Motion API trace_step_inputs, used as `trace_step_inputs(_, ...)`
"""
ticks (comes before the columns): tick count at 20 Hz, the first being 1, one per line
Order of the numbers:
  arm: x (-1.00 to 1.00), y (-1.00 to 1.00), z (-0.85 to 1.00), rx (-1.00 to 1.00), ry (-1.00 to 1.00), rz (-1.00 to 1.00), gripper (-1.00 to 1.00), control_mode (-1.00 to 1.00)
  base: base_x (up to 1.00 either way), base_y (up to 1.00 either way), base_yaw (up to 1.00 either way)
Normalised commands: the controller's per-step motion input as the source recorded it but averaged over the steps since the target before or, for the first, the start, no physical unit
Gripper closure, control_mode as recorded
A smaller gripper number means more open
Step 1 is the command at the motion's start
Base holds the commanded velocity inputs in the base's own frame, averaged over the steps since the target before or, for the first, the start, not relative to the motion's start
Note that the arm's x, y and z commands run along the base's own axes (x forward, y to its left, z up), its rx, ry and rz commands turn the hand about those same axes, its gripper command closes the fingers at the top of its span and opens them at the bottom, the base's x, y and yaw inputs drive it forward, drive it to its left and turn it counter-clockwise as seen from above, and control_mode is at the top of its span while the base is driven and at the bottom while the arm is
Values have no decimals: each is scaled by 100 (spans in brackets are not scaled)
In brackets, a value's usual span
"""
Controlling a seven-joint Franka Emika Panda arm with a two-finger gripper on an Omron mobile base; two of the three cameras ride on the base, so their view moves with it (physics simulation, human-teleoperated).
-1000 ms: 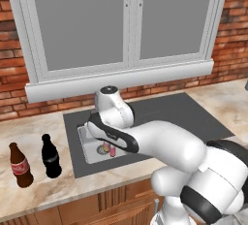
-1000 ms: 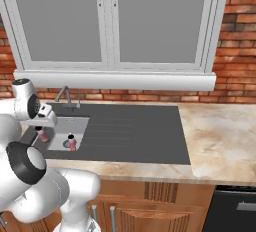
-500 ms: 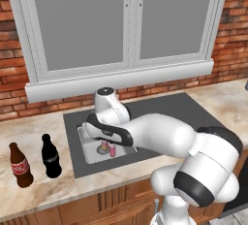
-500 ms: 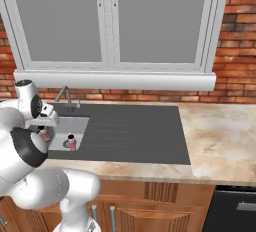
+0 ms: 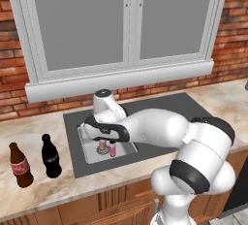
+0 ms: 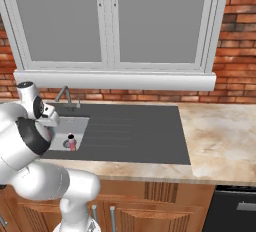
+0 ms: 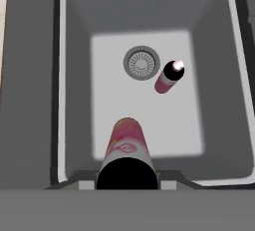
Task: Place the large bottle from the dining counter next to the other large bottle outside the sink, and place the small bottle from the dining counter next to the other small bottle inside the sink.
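Note:
My gripper (image 7: 127, 182) is shut on a small pink bottle with a black cap (image 7: 126, 148), held upright low over the sink (image 7: 74, 75) basin. A second small pink bottle (image 7: 169, 76) stands on the basin floor beside the drain, a short way from the held one. In the left base view the gripper (image 5: 102, 139) hangs over the basin with the held bottle (image 5: 102, 146) just left of the standing one (image 5: 112, 149). Two large bottles stand side by side on the counter left of the sink: a brown one with a red label (image 5: 20, 166) and a black one (image 5: 50, 156).
The drain (image 7: 142, 62) lies toward one side of the basin floor. A faucet (image 6: 65, 95) rises behind the sink (image 6: 77, 124), under the window sill. A dark drainboard (image 6: 135, 131) stretches to the right, then bare stone counter (image 6: 220, 146).
The arm's elbow and upper links have risen a little. The hand with the small bottle has stayed over the basin, hardly shifting.

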Motion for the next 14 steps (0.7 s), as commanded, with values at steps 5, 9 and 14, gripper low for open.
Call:
trace_step_inputs(5,7,21,-11,0,0,0,100,-100,0,0,0)
trace_step_inputs(9,9,15,-10,0,0,0,100,-100,0,0,0)
trace_step_inputs(14,24,0,-7,0,0,0,100,-100,0,0,0)
